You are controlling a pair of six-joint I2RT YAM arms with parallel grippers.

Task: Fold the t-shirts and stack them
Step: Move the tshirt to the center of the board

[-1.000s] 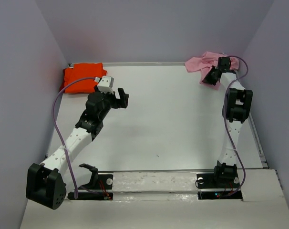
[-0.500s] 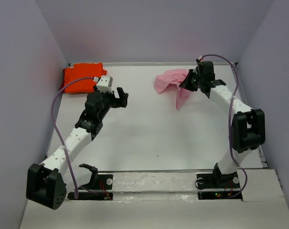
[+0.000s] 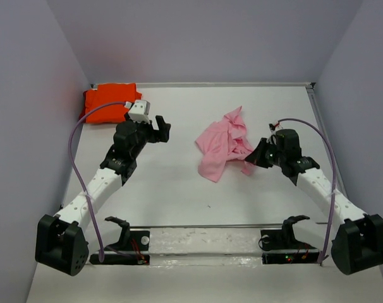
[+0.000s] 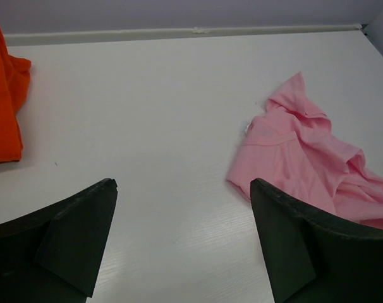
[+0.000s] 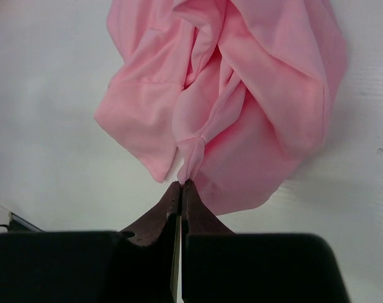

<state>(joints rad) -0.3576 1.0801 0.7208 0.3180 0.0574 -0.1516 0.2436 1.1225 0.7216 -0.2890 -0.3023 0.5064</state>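
With 12 o'clock at the far wall, the right tool (image 3: 255, 155) sits low over the table (image 3: 179, 189), at about 3 o'clock from its middle. Its 2 fingers are pressed together on a thin, twisted pinch of the pink t-shirt (image 3: 220, 146). The wrist view shows that pinch running straight into the closed tips, with the rest of the cloth fanning out beyond. The grip is at the shirt's 4 o'clock edge, which reads as a hold for dragging or spreading rather than for lifting the whole garment.

The pink t-shirt lies crumpled near the table's middle in overlapping folds, with 1 lobe pointing to 12 o'clock and another to 7 o'clock. It is not yet flat, so I judge that folding has not begun on it. It likely needs spreading first, and a pinch at 1 point may only bunch it further.

At 10 o'clock the left tool (image 3: 161, 129) hangs above bare table with its fingers spread wide, holding nothing. It faces the pink shirt, but has stayed still while the right tool moves the cloth.

Farthest, in the 10 o'clock corner, the orange t-shirt (image 3: 109, 105) lies as a compact folded block against the wall, well apart from the pink shirt. It looks like the base of the stack.
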